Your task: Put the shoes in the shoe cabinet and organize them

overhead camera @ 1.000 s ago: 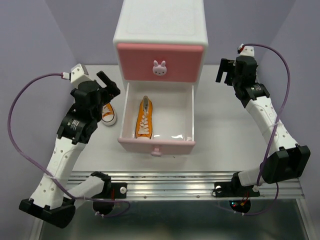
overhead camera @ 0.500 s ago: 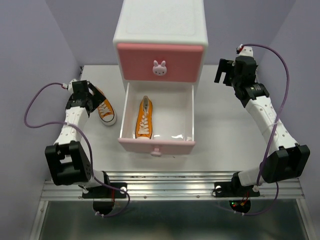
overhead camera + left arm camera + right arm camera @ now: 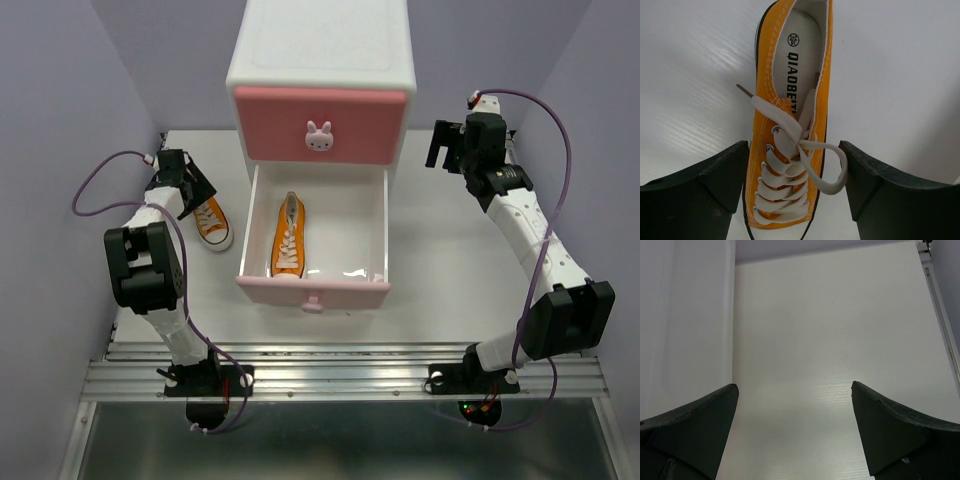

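While one orange sneaker (image 3: 288,240) lies in the lower drawer (image 3: 313,290), the left gripper (image 3: 794,167) straddles the other sneaker (image 3: 790,95), jaws apart. The right gripper (image 3: 795,410) hangs open beside the shoe cabinet (image 3: 320,60).

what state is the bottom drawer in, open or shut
Open: the bottom drawer is pulled well out, its inside exposed from above, with one orange sneaker lying in it.

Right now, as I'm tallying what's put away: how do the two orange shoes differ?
The drawer shoe lies in the open lower drawer; the table shoe lies on the table, left of the cabinet. The drawer shoe lies square to its drawer; the table shoe lies slanted. The left jaws flank the table shoe; no jaws are at the drawer shoe. Both stand on their soles, orange with white laces.
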{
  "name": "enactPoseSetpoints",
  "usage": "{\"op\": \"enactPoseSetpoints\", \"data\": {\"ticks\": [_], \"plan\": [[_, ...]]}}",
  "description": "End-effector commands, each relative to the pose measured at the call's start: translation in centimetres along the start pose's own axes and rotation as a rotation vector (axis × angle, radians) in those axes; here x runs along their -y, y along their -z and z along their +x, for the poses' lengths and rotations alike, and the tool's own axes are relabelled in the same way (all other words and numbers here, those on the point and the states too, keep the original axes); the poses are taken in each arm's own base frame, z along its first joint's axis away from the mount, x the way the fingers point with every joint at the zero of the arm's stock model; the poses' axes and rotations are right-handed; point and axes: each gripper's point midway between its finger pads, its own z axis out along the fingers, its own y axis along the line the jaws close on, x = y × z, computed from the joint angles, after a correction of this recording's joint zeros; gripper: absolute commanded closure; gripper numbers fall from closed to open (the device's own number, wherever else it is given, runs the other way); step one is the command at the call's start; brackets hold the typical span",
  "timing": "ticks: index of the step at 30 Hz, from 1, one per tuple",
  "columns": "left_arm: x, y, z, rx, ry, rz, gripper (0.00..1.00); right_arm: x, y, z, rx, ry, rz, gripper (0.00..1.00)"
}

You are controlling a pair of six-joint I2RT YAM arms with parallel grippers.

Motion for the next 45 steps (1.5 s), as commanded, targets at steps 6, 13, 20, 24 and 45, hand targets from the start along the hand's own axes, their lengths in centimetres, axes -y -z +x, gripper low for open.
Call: {"op": "enactPoseSetpoints", "data": {"ticks": [6,13,20,24,45], "plan": [[-0.4,-0.6,-0.8,0.025,-0.014,-0.019,0.47,0.1,0.0,-1.5,0.048,-0.011,0.007,0.00],[-0.3,-0.1,-1.3,0.044,-0.007,-0.025,1.00,0.2,0.0,-1.1,0.043,-0.028,0.012,0.00],[0.5,4.8,-5.3,0.183,-0.028,-0.001,1.00,0.2,0.3,-1.5,0.052,-0.043,0.013,0.00],[1.5,9.5,-7.7,0.289,-0.046,0.062,1.00,0.2,0.6,-1.5,0.057,-0.059,0.013,0.00],[11.3,34.5,-6.4,0.551,0.016,0.684,1.00,0.0,1.0,-1.9,0.068,-0.089,0.000,0.00]]}}
